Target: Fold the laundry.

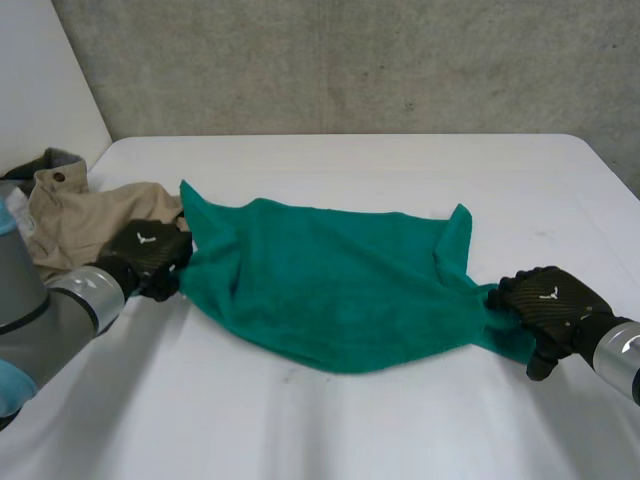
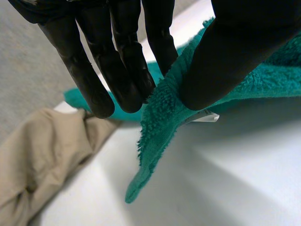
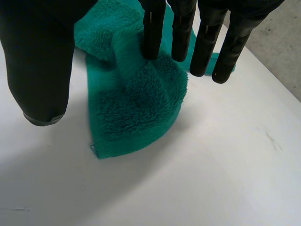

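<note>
A green towel (image 1: 330,290) lies stretched across the white table (image 1: 400,430) between my two hands. My left hand (image 1: 150,255) is at the towel's left corner. In the left wrist view its thumb (image 2: 235,56) and fingers (image 2: 127,75) pinch that corner of the towel (image 2: 160,117), which hangs a little above the table. My right hand (image 1: 545,305) is at the towel's right corner. In the right wrist view its straight fingers (image 3: 155,33) rest on the bunched corner of the towel (image 3: 136,108), which lies on the table, and the thumb (image 3: 40,70) stands apart from the cloth.
A crumpled beige garment (image 1: 75,220) (image 2: 42,160) lies at the table's left edge, just behind my left hand, with a dark grey piece (image 1: 50,158) beyond it. A grey wall rises behind the table's far edge.
</note>
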